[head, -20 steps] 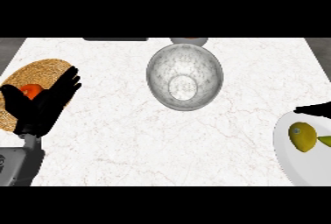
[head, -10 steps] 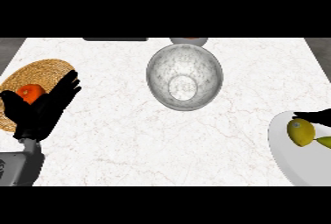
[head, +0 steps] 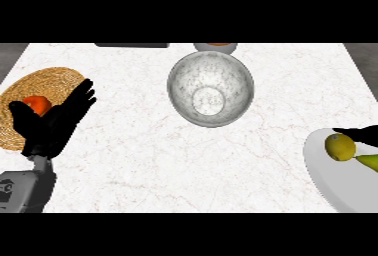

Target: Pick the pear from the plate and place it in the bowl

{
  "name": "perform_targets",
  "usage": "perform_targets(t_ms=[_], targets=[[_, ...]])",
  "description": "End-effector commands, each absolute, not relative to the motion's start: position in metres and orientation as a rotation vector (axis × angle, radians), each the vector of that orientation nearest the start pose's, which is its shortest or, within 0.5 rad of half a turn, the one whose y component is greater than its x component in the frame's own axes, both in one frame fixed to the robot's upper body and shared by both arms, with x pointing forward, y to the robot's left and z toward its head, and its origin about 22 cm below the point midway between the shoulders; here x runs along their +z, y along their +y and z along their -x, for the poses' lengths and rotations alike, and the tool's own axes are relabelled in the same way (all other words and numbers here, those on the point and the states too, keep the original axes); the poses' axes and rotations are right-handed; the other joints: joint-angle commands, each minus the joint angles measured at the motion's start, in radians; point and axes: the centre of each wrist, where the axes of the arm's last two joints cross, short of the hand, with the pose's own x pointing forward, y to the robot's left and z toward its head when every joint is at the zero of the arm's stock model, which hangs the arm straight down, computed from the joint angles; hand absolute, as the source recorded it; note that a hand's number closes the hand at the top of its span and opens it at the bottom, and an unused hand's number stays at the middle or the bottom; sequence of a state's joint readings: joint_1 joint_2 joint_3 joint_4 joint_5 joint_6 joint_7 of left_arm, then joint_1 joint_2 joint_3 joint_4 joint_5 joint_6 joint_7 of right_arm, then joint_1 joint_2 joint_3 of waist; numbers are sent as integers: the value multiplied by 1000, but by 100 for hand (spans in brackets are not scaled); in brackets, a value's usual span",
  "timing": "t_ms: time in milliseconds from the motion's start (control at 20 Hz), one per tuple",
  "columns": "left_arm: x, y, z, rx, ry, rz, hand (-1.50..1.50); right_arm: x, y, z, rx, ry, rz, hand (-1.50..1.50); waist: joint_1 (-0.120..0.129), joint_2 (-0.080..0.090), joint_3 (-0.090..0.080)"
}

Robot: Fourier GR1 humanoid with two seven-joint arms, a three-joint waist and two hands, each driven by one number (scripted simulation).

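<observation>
A yellow-green pear [head: 339,147] lies on a white plate [head: 328,182] at the counter's right edge. A greener pointed piece [head: 369,160] sits beside it, cut off by the view's border. Only dark fingers of my right hand [head: 359,134] show, reaching in from the right and meeting the pear's upper side; their curl is hidden. The grey metal bowl [head: 210,90] stands at the upper middle, far left of the plate, with nothing in it. My left hand [head: 53,122] rests open at the left, fingers up.
A round woven mat [head: 26,95] with an orange fruit [head: 37,104] lies under and behind my left hand. At the back edge stand a small bowl [head: 215,47] and a dark flat object [head: 133,45]. White marble counter spreads between bowl and plate.
My right hand's fingers have come down from above the plate to the pear's top. The left hand has barely shifted.
</observation>
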State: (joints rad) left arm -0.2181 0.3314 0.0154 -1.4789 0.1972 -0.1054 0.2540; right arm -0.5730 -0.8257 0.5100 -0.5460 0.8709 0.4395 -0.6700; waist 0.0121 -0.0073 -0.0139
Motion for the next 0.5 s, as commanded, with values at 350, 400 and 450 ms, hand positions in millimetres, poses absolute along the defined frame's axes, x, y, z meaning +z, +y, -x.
perform_targets(t_ms=[350,400,450], targets=[[63,292,-284,-235,-1415,-17,0,7,-450,-318,1706,-760,229,150,10,11,16],[62,290,-295,-219,-1434,-12,0,21,-447,-332,1722,-749,219,150,9,14,15],[78,285,-300,-228,-1433,-40,0,3,-457,-311,1720,-781,218,150,4,14,16]])
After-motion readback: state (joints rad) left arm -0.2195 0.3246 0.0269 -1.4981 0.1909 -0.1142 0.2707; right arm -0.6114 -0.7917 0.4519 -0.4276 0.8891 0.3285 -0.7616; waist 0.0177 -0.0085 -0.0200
